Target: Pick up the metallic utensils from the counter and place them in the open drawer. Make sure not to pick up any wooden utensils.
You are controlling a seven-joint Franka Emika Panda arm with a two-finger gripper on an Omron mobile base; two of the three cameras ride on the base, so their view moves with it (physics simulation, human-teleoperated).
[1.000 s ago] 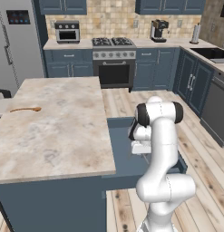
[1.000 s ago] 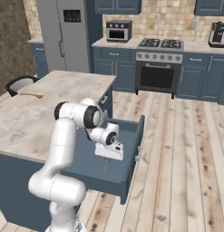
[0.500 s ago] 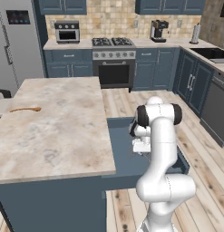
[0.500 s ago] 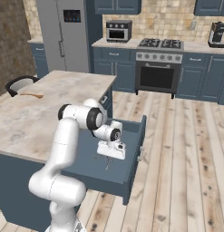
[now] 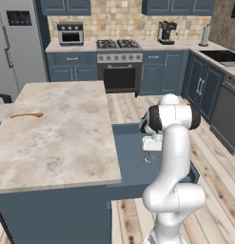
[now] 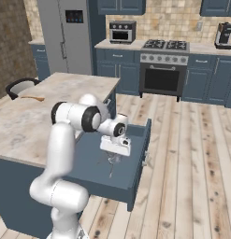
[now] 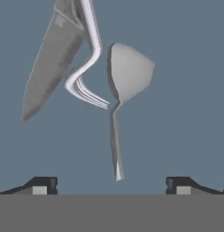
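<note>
the hand [image 7: 111, 183] hangs over the open drawer [image 5: 131, 157], pointing down into it, its two dark fingertips [image 7: 41, 185] spread wide with nothing between them. in the hand view three metal pieces lie on the blue drawer floor: a spoon [image 7: 122, 90] with its broad bowl away from the hand and its thin handle running back toward the gap between the tips, a fork [image 7: 88, 68] with a bent silvery neck just beside the spoon's bowl, and a grey knife blade [image 7: 50, 63] slanting on the far side of the fork. the fork overlaps the knife near the top edge; whether fork and spoon touch cannot be told.

from the right base view the hand [image 6: 113, 158] sits low over the drawer [image 6: 140, 154], which is pulled out from the dark blue island, and a thin silvery sliver shows below it. on the marbled counter [image 5: 57, 138] the wooden spoon [image 5: 26, 115] lies near the far left edge, well apart from the drawer; it also shows in the right base view [image 6: 32, 98].
</note>
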